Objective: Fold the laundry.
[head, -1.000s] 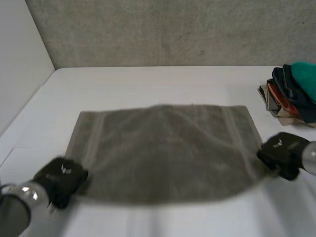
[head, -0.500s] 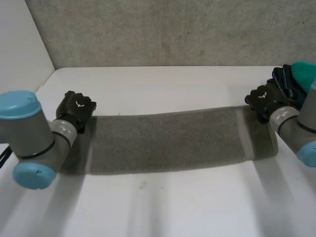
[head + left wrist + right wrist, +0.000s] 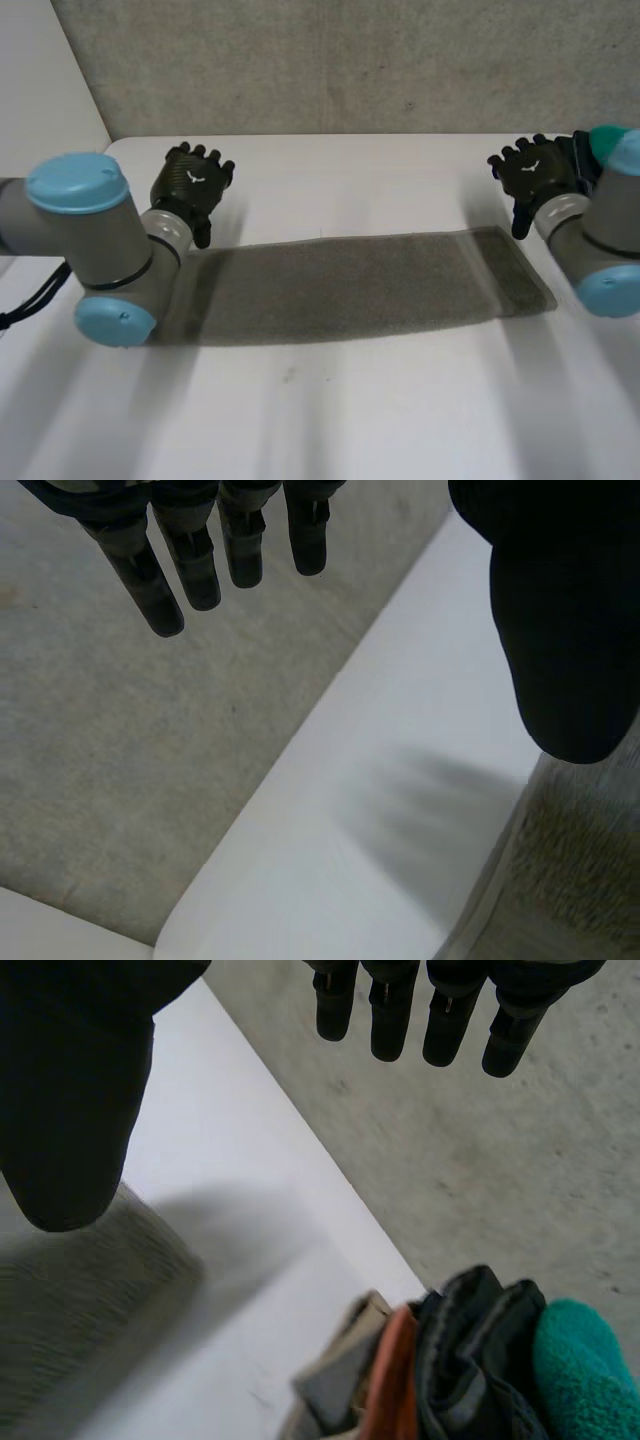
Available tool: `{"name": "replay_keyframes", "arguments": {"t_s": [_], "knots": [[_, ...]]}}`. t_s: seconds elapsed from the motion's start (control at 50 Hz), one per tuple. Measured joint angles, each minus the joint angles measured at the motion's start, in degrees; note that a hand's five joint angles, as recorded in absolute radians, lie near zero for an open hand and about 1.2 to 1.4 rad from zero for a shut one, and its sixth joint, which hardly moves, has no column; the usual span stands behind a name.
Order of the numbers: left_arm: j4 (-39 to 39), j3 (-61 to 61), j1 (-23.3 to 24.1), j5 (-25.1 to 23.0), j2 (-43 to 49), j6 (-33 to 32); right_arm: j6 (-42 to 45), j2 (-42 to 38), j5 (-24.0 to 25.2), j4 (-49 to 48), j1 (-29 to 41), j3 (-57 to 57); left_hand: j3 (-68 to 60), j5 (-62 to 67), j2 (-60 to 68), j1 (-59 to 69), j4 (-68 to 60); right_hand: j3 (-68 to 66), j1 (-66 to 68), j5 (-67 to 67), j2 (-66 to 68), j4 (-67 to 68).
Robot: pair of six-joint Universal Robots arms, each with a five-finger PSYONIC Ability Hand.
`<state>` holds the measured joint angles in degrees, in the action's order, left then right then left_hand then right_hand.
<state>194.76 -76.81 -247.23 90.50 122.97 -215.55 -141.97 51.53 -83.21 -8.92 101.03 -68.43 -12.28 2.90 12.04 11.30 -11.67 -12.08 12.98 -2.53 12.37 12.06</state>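
Just beyond the towel (image 3: 350, 290), straight empty fingers (image 3: 197, 568)

One towel (image 3: 360, 285), one clothes stack (image 3: 470, 1360), two hands of mine.
There is a single white table (image 3: 350, 400). The one towel is grey, and the clothes stack shows four colours: beige, orange, dark and teal. My left hand (image 3: 192, 185) and my right hand (image 3: 535, 175) make the two.

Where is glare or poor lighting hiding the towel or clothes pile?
Nowhere: head view, no glare on the towel or table; left wrist view, the towel edge beside the left hand is glare-free; right wrist view, the clothes pile is well lit.
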Motion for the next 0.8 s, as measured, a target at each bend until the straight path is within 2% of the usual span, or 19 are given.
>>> {"name": "replay_keyframes", "arguments": {"t_s": [0.04, 0.14, 0.2, 0.28, 0.5, 0.56, 0.6, 0.64, 0.74, 0.8], "knots": [[0.16, -3.28, 0.13, -0.14, -3.46, 2.28, -2.12, 5.24, 4.59, 3.1, -1.58, -4.62, 0.0, 0.0, 0.0, 0.0, 0.0, -0.08, 0.03, -0.02, 0.06, 0.03], [1.28, -11.54, 0.16, -0.71, -10.69, 7.09, -3.81, 10.96, 13.29, 12.0, -6.52, -11.24, 0.0, 0.0, 0.0, 0.0, 0.0, -5.74, 4.3, -5.64, 5.42, 5.69], [2.58, -15.74, 0.18, -1.45, -13.69, 8.86, -3.81, 11.86, 16.65, 16.89, -9.36, -13.81, 0.0, 0.0, 0.0, 0.0, 0.0, -12.66, 11.93, -12.49, 12.04, 12.7], [5.4, -20.29, 0.24, -2.82, -16.36, 9.98, -3.29, 11.77, 19.01, 19.66, -11.95, -16.5, 0.0, 0.0, 0.0, 0.0, 0.0, -15.12, 14.29, -15.3, 14.66, 15.44], [9.68, -22.88, 0.38, -4.17, -16.69, 9.91, -0.02, 6.61, 18.65, 12.78, -12.45, -19.05, 0.0, 0.0, 0.0, 0.0, 0.0, -20.62, 19.43, -20.42, 20.17, 20.64], [9.68, -22.75, 0.36, -4.16, -16.47, 9.87, 0.4, 4.75, 18.46, 11.26, -12.36, -18.81, 0.0, 0.0, 0.0, 0.0, 0.0, -34.0, 33.77, -33.46, 33.98, 33.91], [9.64, -22.71, 0.33, -4.14, -16.39, 9.87, 0.55, 3.91, 18.27, 10.43, -12.43, -18.65, 0.0, 0.0, 0.0, 0.0, 0.0, -47.68, 45.67, -47.22, 47.94, 47.72], [9.58, -22.68, 0.33, -4.13, -16.35, 9.87, 0.64, 3.49, 17.86, 9.5, -12.73, -18.68, 0.0, 0.0, 0.0, 0.0, 0.0, -54.66, 50.26, -53.75, 54.81, 54.94], [9.5, -22.7, 0.4, -4.06, -16.51, 9.87, 0.83, 4.19, 15.91, 6.12, -14.62, -19.64, 0.0, 0.0, 0.0, 0.0, 0.0, -55.8, 50.26, -54.0, 55.04, 56.37], [9.44, -22.92, 0.51, -3.99, -17.16, 9.89, 2.13, 7.43, 13.42, 3.49, -17.18, -20.9, 0.0, 0.0, 0.0, 0.0, 0.0, -55.8, 50.26, -54.27, 55.04, 56.46]]}}
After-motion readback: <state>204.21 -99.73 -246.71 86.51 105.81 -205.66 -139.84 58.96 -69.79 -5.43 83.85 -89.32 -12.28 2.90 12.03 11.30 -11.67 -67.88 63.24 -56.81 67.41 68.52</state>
